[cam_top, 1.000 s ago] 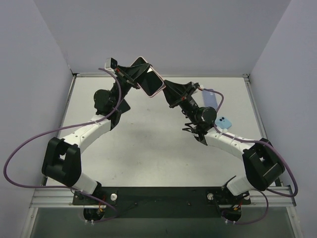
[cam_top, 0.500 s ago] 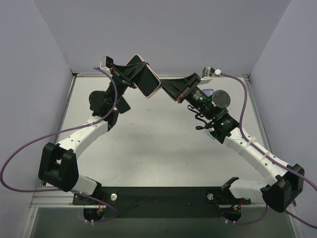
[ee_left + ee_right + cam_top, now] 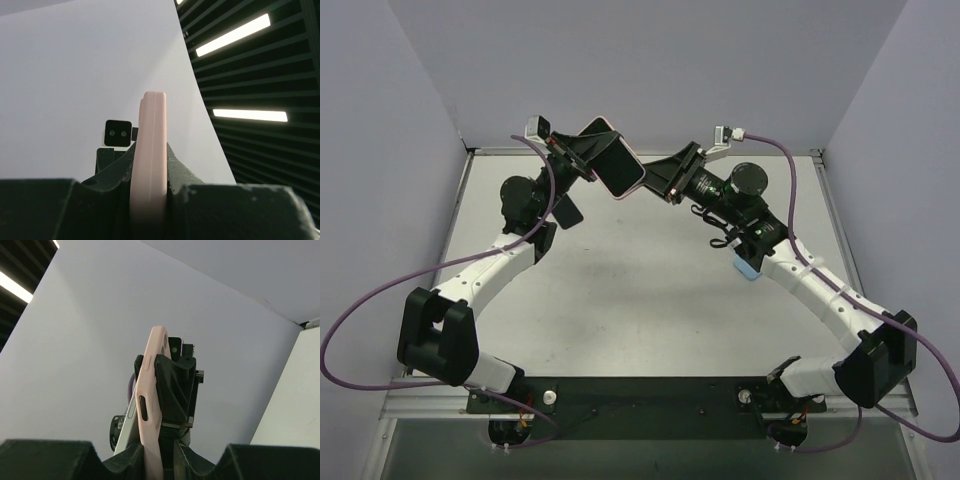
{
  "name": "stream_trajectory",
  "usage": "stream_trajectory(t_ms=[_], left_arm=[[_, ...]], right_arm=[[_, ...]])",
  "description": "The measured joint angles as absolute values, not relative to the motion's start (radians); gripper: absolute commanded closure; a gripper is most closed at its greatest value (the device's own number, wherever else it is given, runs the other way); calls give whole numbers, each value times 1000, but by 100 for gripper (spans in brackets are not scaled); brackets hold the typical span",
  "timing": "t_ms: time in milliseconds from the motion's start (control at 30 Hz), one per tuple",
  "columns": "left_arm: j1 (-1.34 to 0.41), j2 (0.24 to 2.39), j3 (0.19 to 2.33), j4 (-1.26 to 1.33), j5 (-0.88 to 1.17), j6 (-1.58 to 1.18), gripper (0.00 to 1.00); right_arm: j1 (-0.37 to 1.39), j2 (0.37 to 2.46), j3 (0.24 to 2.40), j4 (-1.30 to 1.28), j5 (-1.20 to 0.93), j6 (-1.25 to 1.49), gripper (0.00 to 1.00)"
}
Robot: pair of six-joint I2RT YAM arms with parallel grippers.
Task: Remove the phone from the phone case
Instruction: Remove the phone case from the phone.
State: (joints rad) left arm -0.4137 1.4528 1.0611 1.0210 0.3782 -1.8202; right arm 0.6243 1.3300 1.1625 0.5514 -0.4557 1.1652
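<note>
The phone (image 3: 617,160), dark screen showing, sits in a pink phone case (image 3: 604,122) held in the air above the table's far side. My left gripper (image 3: 588,152) is shut on it from the left; in the left wrist view the pink edge (image 3: 150,150) is pinched between the fingers. My right gripper (image 3: 652,180) is at the lower right corner. There the case corner (image 3: 152,390) stands between the jaws, against one with a narrow gap to the other. The phone's silver edge (image 3: 127,425) has come away from the case at that corner.
A light blue object (image 3: 748,268) lies on the white table (image 3: 620,290), partly hidden under my right arm. Grey walls enclose the table on three sides. Purple cables loop out from both arms.
My right arm has turned at the wrist and its gripper has stayed at the case's corner while its jaws loosened. The left gripper has shifted the phone slightly left.
</note>
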Motion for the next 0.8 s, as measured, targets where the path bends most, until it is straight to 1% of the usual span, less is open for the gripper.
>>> stream_trajectory(t_ms=[167,267,300,400,533,633,700,800], left_arm=[[-400,1452,1061,980,381,-1791,100],[-395,1449,1061,967,378,-1784,100],[-392,1446,1061,967,376,-1782,100],[-383,1437,1061,977,354,-1790,100],[-372,1425,1061,997,325,-1803,100],[-370,1417,1061,990,321,-1795,100],[-370,1413,1063,965,330,-1786,100],[-370,1412,1090,880,401,-1753,100]], right_arm=[[582,1396,1163,646,-572,1214,76],[573,1428,1175,683,-616,1241,74],[570,1439,1185,689,-631,1249,71],[568,1492,1246,706,-685,1272,68],[567,1554,1330,713,-752,1286,68],[566,1562,1379,638,-775,1245,69],[564,1551,1422,518,-774,1172,70],[560,1523,1431,402,-775,1099,69]])
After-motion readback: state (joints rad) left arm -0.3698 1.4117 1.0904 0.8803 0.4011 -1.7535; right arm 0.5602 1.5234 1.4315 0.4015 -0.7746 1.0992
